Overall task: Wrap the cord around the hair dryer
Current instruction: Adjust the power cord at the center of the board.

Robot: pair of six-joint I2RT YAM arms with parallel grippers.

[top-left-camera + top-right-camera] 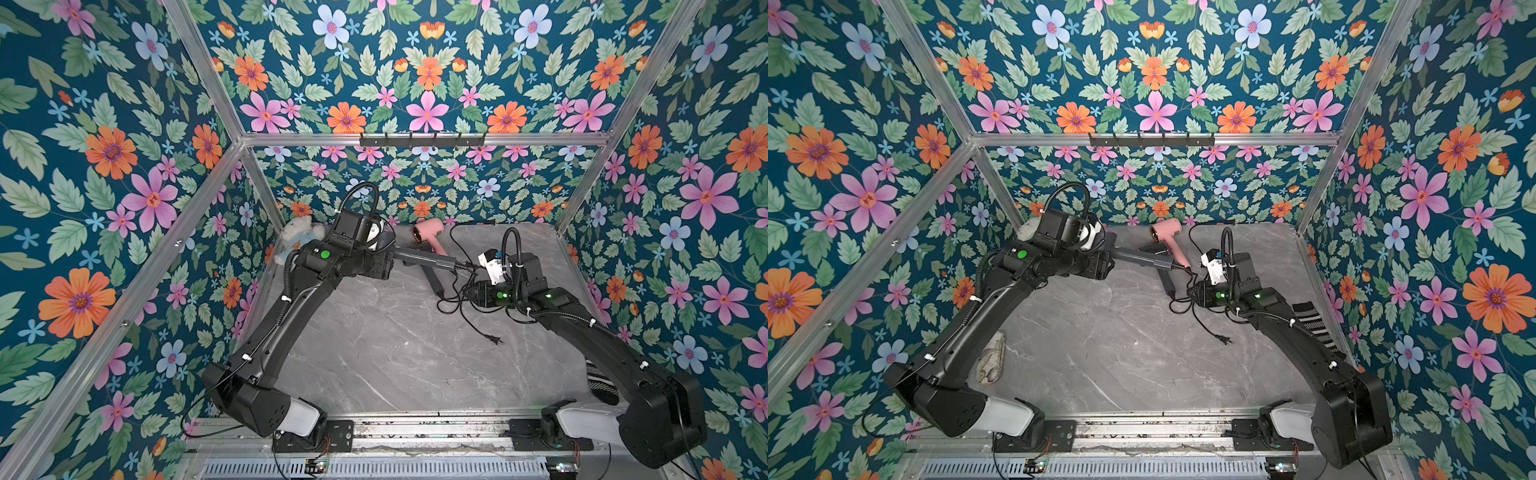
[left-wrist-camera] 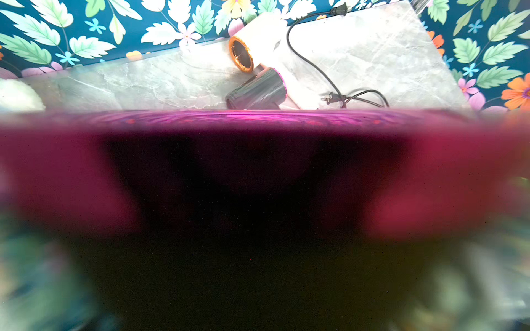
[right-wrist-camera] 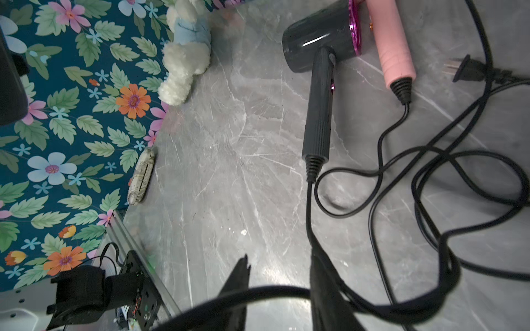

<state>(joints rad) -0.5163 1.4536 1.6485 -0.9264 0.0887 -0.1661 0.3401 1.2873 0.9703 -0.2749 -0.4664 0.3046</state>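
My left gripper [image 1: 390, 255] is shut on the head of a dark grey hair dryer [image 1: 428, 259], held above the table with its handle pointing right. That dryer's magenta back fills the left wrist view and hides the jaws. The black cord [image 1: 471, 270] leaves the handle's end and drops into a tangle by my right gripper [image 1: 464, 291]. In the right wrist view the right gripper [image 3: 278, 258] shows a gap between its fingers. A blurred cord [image 3: 272, 291] lies across them, close to the camera. A plug [image 1: 494, 340] lies on the table nearer the front.
A pink hair dryer [image 1: 428, 230] and a second grey dryer [image 3: 318, 37] lie at the back, their cords looped together [image 3: 430, 177]. A white plush toy [image 1: 297, 235] sits back left. A stone-patterned pouch [image 1: 990, 357] leans at the left wall and a striped sock [image 1: 1312, 322] at the right.
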